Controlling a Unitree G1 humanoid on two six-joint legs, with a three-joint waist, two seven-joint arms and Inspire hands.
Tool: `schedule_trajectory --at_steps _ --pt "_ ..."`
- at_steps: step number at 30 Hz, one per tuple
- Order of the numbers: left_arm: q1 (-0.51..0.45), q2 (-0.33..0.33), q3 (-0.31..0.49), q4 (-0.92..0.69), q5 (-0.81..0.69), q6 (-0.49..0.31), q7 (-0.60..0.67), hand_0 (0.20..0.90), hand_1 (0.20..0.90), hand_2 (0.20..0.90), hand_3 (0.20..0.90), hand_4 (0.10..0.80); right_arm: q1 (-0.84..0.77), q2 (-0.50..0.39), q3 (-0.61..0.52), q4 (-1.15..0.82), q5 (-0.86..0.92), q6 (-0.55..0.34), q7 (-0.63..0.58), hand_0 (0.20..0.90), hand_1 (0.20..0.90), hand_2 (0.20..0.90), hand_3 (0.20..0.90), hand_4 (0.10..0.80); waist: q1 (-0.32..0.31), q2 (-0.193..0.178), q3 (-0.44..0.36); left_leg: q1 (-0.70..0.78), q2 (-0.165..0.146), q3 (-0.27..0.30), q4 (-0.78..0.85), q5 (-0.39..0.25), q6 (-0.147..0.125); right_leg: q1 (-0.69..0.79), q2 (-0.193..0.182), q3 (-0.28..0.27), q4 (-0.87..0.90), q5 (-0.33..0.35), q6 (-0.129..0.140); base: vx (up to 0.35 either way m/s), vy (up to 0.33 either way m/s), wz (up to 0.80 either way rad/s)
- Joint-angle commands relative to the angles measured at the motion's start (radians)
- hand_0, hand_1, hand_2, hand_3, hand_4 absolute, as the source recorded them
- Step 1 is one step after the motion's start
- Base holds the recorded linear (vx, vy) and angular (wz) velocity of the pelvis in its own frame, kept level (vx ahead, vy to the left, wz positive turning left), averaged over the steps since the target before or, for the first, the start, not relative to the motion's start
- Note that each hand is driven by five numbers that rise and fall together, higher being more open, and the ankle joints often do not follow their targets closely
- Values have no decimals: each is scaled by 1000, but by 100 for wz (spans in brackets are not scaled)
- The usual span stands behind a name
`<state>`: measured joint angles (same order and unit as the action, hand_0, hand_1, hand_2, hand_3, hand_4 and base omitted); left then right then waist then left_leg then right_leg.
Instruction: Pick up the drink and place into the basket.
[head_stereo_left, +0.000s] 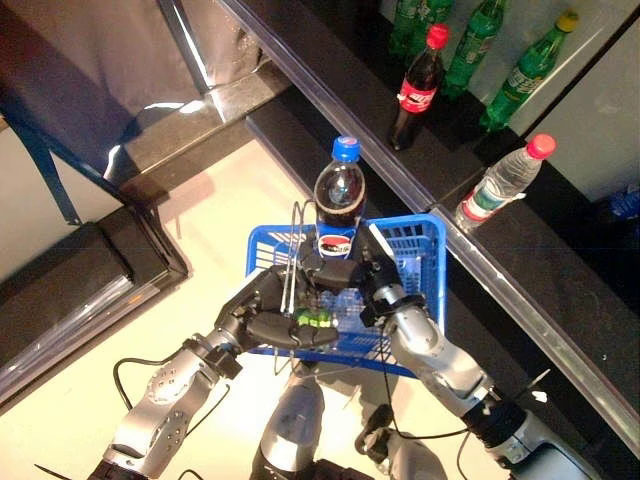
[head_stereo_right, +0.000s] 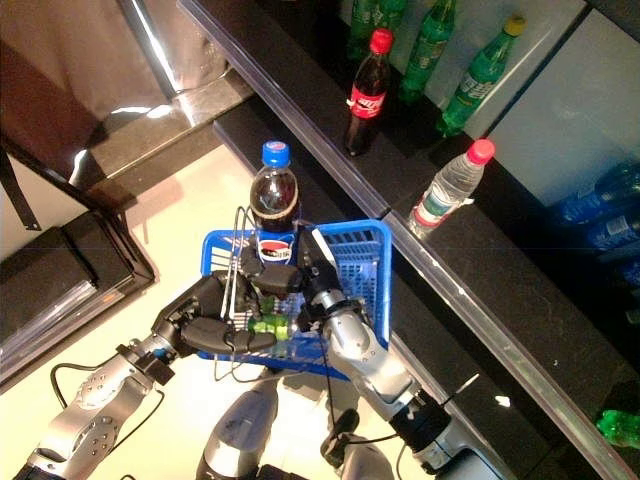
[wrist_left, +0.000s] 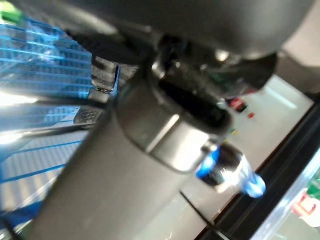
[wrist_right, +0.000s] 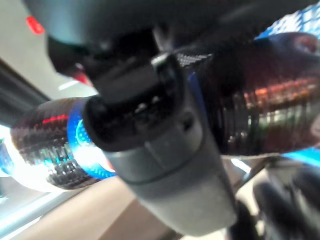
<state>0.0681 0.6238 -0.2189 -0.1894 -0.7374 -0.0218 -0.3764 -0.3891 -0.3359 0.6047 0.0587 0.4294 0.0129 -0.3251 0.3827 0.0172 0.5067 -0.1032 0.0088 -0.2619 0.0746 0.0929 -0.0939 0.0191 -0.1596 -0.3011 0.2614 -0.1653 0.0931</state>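
A dark cola bottle (head_stereo_left: 340, 195) with a blue cap and blue label is held upright above the blue basket (head_stereo_left: 415, 240), its top rising well above the rim. My right hand (head_stereo_left: 362, 275) is shut on the bottle's lower body; the bottle also shows in the right wrist view (wrist_right: 260, 115). My left hand (head_stereo_left: 275, 315) is shut on the basket's thin wire handles (head_stereo_left: 292, 255) and holds the basket raised in front of me. A small green drink (head_stereo_left: 315, 320) lies in the basket by the left hand. In the right eye view the bottle (head_stereo_right: 273, 200) is over the basket's far rim, near the middle.
A dark shelf runs along the right with a red-capped cola bottle (head_stereo_left: 418, 88), green bottles (head_stereo_left: 480, 40) and a clear water bottle (head_stereo_left: 505, 180). A dark ledge edge (head_stereo_left: 400, 180) lies just beyond the basket. A dark platform (head_stereo_left: 70, 280) stands at the left.
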Motion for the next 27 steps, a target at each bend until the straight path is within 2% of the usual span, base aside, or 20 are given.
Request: schedule_trajectory --at_steps 1,7,13,20,23,27 --pt "-100 -55 66 -328 -174 -229 -131 300 300 300 200 100 -25 73 45 -35 -88 -108 -22 300 300 300 200 100 -27 -23 -216 -10 -35 -40 89 -48 41 34 22 -19 -59 82 -65 0 0 0" --pt "-55 -53 120 -345 -227 -226 -186 300 300 300 200 100 82 86 9 115 -101 -160 -50 300 300 300 200 100 -23 -18 -209 -15 -34 -40 92 -52 41 31 20 -26 -54 77 -67 1 -14 8" --pt "-47 -57 133 -356 -275 -207 -228 300 300 300 200 100 154 96 -14 204 -124 -205 -63 300 300 300 200 100 -32 -15 -197 -17 -34 -38 92 -55 42 24 22 -23 -50 77 -67 -9 -18 1" --pt "-48 -65 134 -367 -307 -184 -275 300 300 300 200 100 167 101 -5 294 -193 -200 -42 300 300 300 200 100 -34 -3 -186 -23 -36 -36 97 -54 40 16 21 -23 -43 76 -71 0 0 0" --pt "-50 -59 137 -359 -305 -189 -291 300 300 300 200 100 144 101 3 349 -267 -163 -49 300 300 300 200 100 -27 4 -181 -27 -40 -37 104 -56 38 15 18 -30 -37 73 -73 0 0 0" --pt "-53 -52 146 -353 -311 -174 -310 300 300 300 200 100 105 71 21 439 -372 -32 -69 300 300 300 200 100 -14 9 -175 -34 -45 -40 115 -59 36 12 12 -41 -25 69 -74 25 -8 2"
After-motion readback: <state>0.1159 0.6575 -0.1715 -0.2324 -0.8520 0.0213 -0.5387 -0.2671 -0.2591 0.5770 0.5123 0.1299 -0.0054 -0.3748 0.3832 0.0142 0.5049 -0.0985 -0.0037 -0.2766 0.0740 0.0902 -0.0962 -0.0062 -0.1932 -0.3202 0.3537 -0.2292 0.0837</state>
